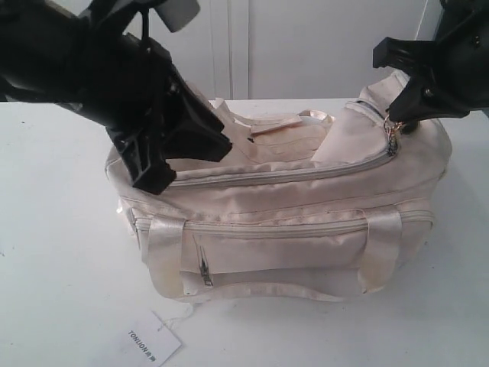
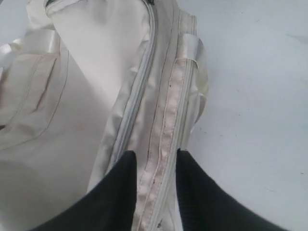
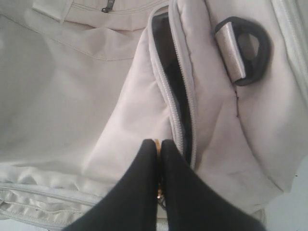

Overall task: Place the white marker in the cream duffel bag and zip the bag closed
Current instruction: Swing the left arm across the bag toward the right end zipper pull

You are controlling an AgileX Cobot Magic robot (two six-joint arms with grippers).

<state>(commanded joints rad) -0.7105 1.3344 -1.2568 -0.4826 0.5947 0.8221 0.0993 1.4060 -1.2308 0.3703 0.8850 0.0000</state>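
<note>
The marker was seen in none of the views. It was judged to be already inside the bag (image 1: pixel 290 245), though this could not be confirmed. Zipping was taken to be the step in hand.

The right gripper (image 3: pixel 158 143) was shut tight. A glint of brass between its fingers (image 3: pixel 139 187) was read as the zip pull (image 1: pixel 392 141), gripped there. Behind those fingers, along the bag's front, the zip (image 1: pixel 283 174) was seen closed. Just ahead of them a stretch gaped, with dark lining (image 3: pixel 168 67) shown through it, running on beside a black ring (image 3: pixel 263 50). How far the gap ran beyond that could not be told.

The left gripper (image 2: pixel 155 155) was set at the bag's other end. Its fingers were part-way apart, with a strip of the zip edge lying between them. Whether the cloth was pinched or only pressed could not be told.

The first part was therefore judged done and the closing partly done, with the open stretch ahead of the right fingers left to be drawn shut.
</note>
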